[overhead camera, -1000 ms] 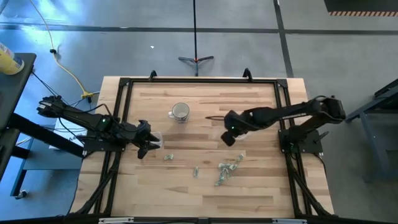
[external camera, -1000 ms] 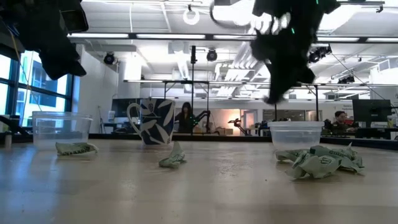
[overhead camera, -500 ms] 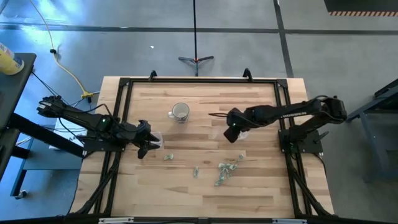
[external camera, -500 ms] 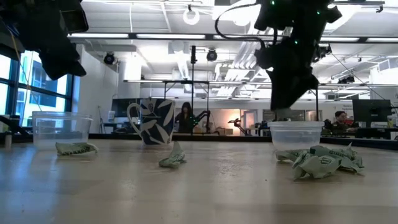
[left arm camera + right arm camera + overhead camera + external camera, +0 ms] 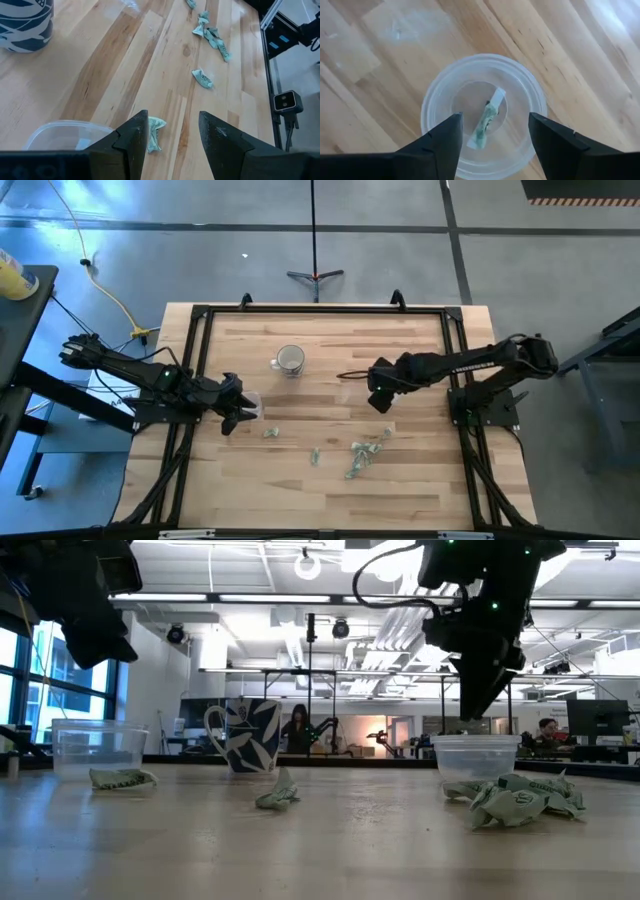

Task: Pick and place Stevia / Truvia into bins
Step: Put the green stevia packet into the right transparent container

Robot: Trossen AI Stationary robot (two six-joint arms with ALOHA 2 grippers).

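Note:
My right gripper (image 5: 493, 120) hangs open, pointing down, over the right bin (image 5: 435, 100), a clear cup near the table's right side. One Stevia packet (image 5: 485, 125) lies flat on that bin's bottom. My left gripper (image 5: 172, 125) stands open above the table's left side, beside the left bin (image 5: 65, 135). A crumpled packet (image 5: 156, 134) lies on the wood right by one of its fingers. More packets lie on the table: one alone (image 5: 314, 455) and a cluster (image 5: 365, 452).
A patterned mug (image 5: 289, 360) with a side handle stands at the table's far middle. In the low view the left bin (image 5: 98, 748), the mug (image 5: 247, 735) and the right bin (image 5: 478, 755) stand in a row, with packets (image 5: 520, 798) in front.
My right gripper has moved toward the table's right edge and a little toward its far edge, and now stands over the right bin. My left arm has kept still.

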